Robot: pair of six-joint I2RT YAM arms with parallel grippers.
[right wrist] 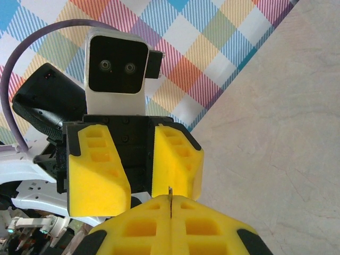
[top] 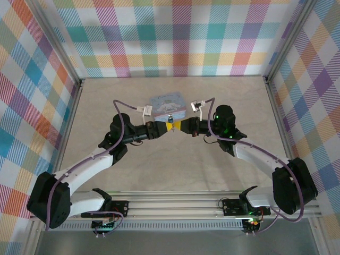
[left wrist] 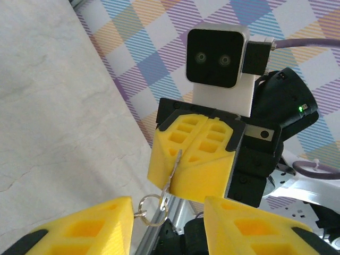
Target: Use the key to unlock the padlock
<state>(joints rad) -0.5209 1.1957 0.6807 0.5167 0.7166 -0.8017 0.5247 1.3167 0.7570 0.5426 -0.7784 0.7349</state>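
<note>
My right gripper [right wrist: 170,206] is shut on the key [left wrist: 173,167], and the thin metal blade pokes out between its yellow fingers [left wrist: 194,159]. The key's ring [left wrist: 152,210] hangs below it, with its small tab touching the inner face of my left gripper's left finger [left wrist: 85,226]. My left gripper [left wrist: 167,226] is open, tip to tip with the right one, with the ring in its gap. From above, both grippers [top: 169,127] [top: 183,126] meet just in front of the tin. A tiny dark thing [top: 170,119] at the tin's near edge may be the padlock; it is too small to tell.
A pastel blue-pink tin [top: 167,103] lies on the beige tabletop [top: 175,164] right behind the fingertips. Plaid walls close the back and both sides. An aluminium rail [top: 175,204] runs along the near edge by the arm bases.
</note>
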